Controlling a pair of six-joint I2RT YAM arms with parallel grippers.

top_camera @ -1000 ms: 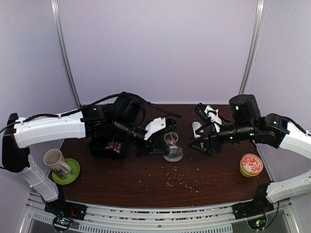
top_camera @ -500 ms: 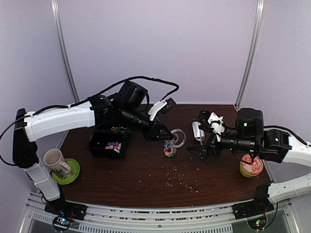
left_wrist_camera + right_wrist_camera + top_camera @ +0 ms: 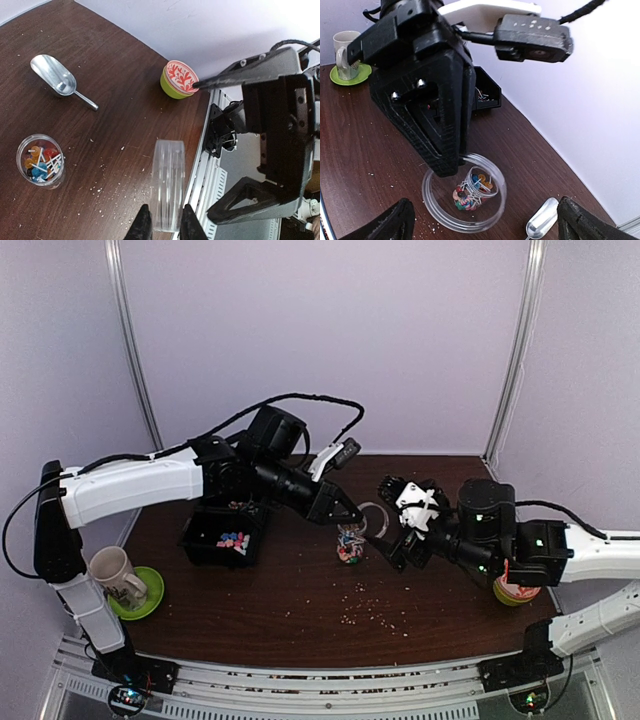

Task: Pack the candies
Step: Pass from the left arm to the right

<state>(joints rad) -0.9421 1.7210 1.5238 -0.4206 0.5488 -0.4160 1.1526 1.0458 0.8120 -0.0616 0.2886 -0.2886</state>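
lid [image 3: 168,170] in left pincer [image 3: 165,222] showing as clear ribbed plastic | scoop [image 3: 52,75] beyond pincer gleaming as polished metal | table [image 3: 120,75] looking matt dark wood
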